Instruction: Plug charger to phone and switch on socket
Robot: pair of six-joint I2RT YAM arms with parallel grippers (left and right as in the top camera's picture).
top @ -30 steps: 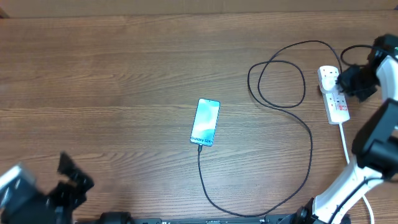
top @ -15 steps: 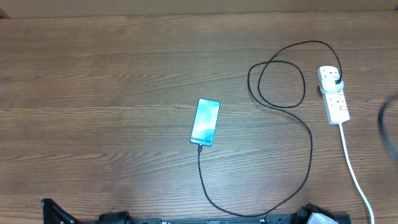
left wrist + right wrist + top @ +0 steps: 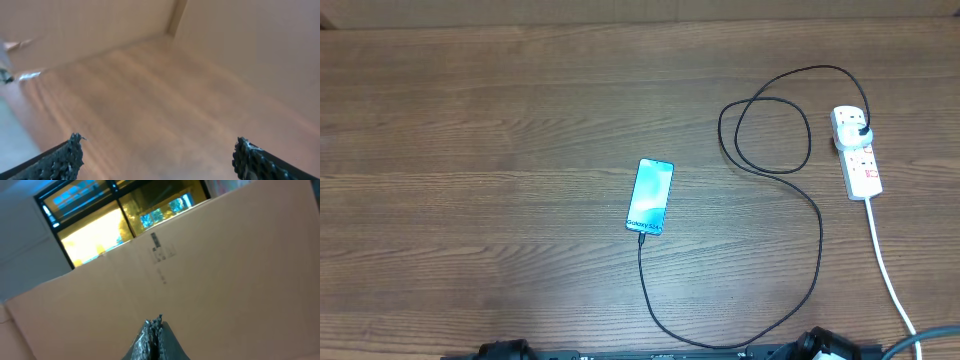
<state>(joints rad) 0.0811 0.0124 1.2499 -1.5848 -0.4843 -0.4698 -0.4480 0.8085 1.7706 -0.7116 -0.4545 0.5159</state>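
The phone [image 3: 650,197] lies mid-table, its cyan screen up, lettering at its near end. The charger's thin black cable [image 3: 817,240] runs from its connector at the phone's near end [image 3: 642,237], loops along the front and right, and ends in a white plug [image 3: 861,129] seated in the white socket strip [image 3: 858,155] at the right. Neither gripper shows in the overhead view. My left gripper [image 3: 157,152] is open over bare wood. My right gripper [image 3: 155,330] is shut and empty, facing a cardboard wall.
The strip's white cord [image 3: 890,275] runs to the front right edge. Dark arm bases [image 3: 820,347] sit along the front edge. A cardboard wall [image 3: 225,270] stands behind the table, with windows beyond it.
Both arms have pulled back out of the overhead view. The right gripper left the socket strip. The phone, cable and strip have not moved.
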